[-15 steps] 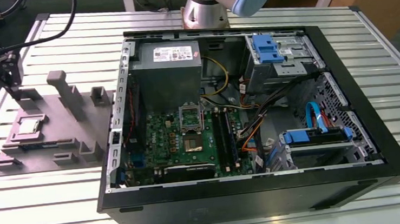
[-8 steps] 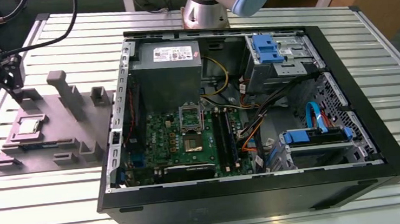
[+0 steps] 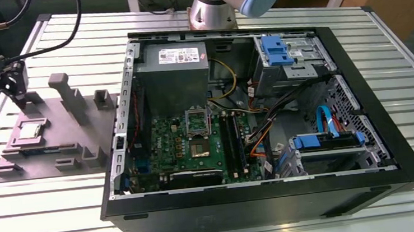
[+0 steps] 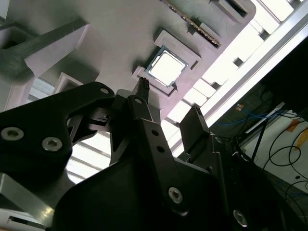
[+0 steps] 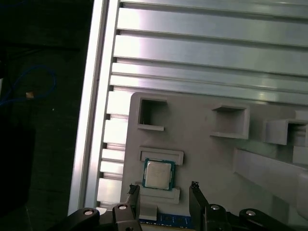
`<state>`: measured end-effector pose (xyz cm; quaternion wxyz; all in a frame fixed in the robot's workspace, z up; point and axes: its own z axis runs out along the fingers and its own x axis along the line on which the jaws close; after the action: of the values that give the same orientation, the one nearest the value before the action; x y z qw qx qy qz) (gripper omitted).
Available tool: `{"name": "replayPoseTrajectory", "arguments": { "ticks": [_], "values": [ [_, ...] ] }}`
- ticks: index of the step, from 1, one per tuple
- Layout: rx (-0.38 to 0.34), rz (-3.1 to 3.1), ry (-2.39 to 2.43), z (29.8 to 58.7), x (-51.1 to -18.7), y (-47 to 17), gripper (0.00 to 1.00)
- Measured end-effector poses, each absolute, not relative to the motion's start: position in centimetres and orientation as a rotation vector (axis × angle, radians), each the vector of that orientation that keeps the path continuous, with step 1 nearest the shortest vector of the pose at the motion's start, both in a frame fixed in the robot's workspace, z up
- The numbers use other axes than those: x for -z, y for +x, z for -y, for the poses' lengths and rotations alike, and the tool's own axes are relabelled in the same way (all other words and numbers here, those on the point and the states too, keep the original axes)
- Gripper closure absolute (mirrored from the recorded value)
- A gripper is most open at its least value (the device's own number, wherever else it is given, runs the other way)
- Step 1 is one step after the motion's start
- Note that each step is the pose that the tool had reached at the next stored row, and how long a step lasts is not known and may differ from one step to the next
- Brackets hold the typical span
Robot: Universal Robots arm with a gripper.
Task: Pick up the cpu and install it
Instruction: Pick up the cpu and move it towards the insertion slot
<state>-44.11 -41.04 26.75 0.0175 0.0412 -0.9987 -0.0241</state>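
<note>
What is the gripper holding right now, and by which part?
Nothing is held: the open gripper hovers over the cpu, which lies in its grey tray.

The exterior view overlooks the computer case [image 3: 260,204] from above. Both wrist views closely frame the tray [image 5: 211,149] [image 4: 120,38] beside it, sharing its cpu [image 5: 158,174] [image 4: 167,66].

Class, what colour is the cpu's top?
Pale silver-grey; the cpu shows best in the first wrist view.
</note>
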Motion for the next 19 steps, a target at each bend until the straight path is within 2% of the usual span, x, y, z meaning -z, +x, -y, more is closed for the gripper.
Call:
{"name": "replayPoseTrajectory", "arguments": {
  "ticks": [19],
  "values": [
    [0.07,3.11,0.067,41.1,-23.4,-44.4,0.47]
  ]
}}
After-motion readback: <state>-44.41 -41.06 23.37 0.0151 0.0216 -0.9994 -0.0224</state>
